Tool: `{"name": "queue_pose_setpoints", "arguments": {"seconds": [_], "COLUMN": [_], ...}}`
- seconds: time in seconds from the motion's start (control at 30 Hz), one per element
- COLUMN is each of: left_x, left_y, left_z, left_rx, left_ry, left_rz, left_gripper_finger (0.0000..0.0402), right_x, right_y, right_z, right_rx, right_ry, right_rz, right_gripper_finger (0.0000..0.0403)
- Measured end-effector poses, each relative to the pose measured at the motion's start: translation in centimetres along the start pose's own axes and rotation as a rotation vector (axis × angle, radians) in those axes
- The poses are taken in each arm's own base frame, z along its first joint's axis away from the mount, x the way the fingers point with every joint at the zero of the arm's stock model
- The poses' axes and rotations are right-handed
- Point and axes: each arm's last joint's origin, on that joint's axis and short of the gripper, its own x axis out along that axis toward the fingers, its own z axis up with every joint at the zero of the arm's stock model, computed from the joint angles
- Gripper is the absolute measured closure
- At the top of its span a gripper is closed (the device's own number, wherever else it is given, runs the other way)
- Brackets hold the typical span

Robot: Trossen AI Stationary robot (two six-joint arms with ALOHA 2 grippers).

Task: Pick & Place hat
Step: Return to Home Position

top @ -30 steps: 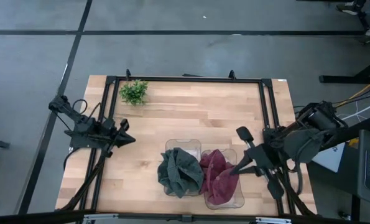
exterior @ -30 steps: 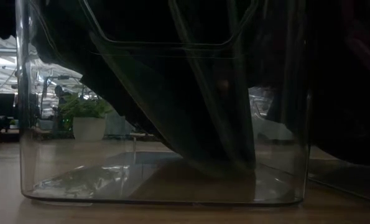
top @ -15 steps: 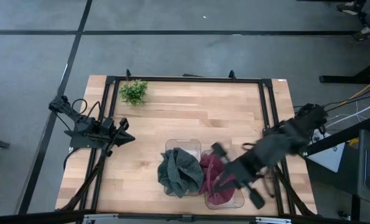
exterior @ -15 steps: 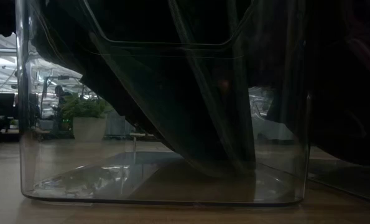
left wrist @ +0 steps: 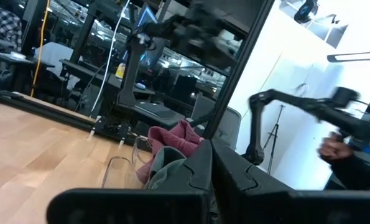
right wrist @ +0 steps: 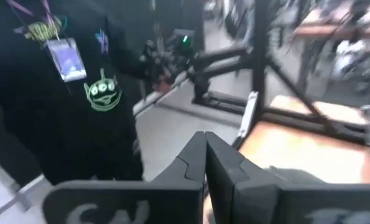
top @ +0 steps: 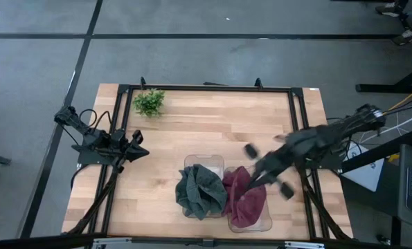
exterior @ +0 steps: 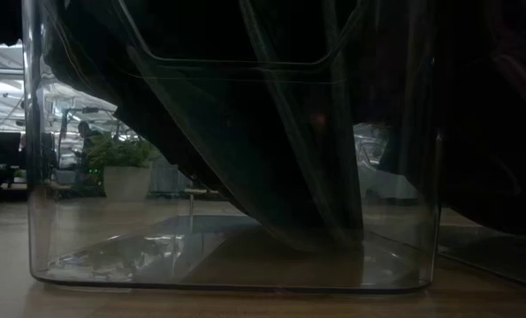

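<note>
Two hats sit in two clear bins near the table's near edge. The dark green hat fills the left bin and drapes over its rim. The maroon hat lies in the right bin. In the low view the green hat hangs down inside its clear bin. My right gripper is shut, slanting in from the right, with its tips over the middle of the maroon hat. My left gripper waits shut at the table's left side. Its wrist view shows the green hat and the maroon hat. My right gripper has its shut fingertips over the middle of the maroon hat, slanting in from the table's right. I cannot tell whether they touch the cloth.
A small potted plant stands at the far left corner of the table. A black frame runs around the table. The wood between plant and bins is bare. A person in a black shirt stands beyond the table in the right wrist view.
My right arm swung in from the right over the maroon hat toward the near edge. It then drew back toward the far edge and right, turning at the wrist. Both hats lie as before.
</note>
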Motion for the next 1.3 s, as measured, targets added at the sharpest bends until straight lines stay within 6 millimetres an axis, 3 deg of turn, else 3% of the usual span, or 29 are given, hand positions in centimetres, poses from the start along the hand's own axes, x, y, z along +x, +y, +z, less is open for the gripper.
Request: {"name": "queue_pose_setpoints", "arguments": {"seconds": [0.17, 0.23, 0.33, 0.47, 0.67, 0.87, 1.1, 1.3], "left_x": [0.0, 0.0, 0.0, 0.0, 0.0, 0.0, -0.2, -0.2], "left_y": [0.0, 0.0, 0.1, 0.1, 0.2, 0.5, 1.1, 1.2], "left_z": [0.0, 0.0, 0.0, 0.0, 0.0, -0.4, -1.6, -1.7], "left_rx": [-0.004, -0.004, 0.008, 0.020, 0.030, 0.035, -0.021, -0.041], "left_ry": [-0.002, -0.003, -0.005, -0.007, -0.018, 0.012, 0.104, 0.105], "left_rz": [0.008, 0.012, 0.019, 0.029, 0.074, 0.138, 0.219, 0.230], "left_gripper_finger": [0.0400, 0.0400, 0.0399, 0.0400, 0.0399, 0.0399, 0.0400, 0.0400], "right_x": [-9.1, -11.8, -14.7, -16.6, -16.9, -15.4, -13.6, -13.3], "right_y": [1.3, 1.9, 2.6, 2.5, 1.6, 0.3, -0.7, -0.8], "right_z": [-2.9, -4.7, -7.5, -11.5, -16.2, -19.2, -23.5, -23.7], "right_rx": [-0.084, -0.139, -0.194, -0.156, -0.054, 0.028, 0.128, 0.044], "right_ry": [-0.156, -0.187, -0.238, -0.282, -0.327, -0.258, -0.159, -0.206], "right_rz": [-0.031, -0.012, 0.045, -0.006, -0.172, -0.357, -0.407, -0.382], "right_gripper_finger": [0.0395, 0.0395, 0.0395, 0.0395, 0.0395, 0.0395, 0.0395, 0.0395]}}
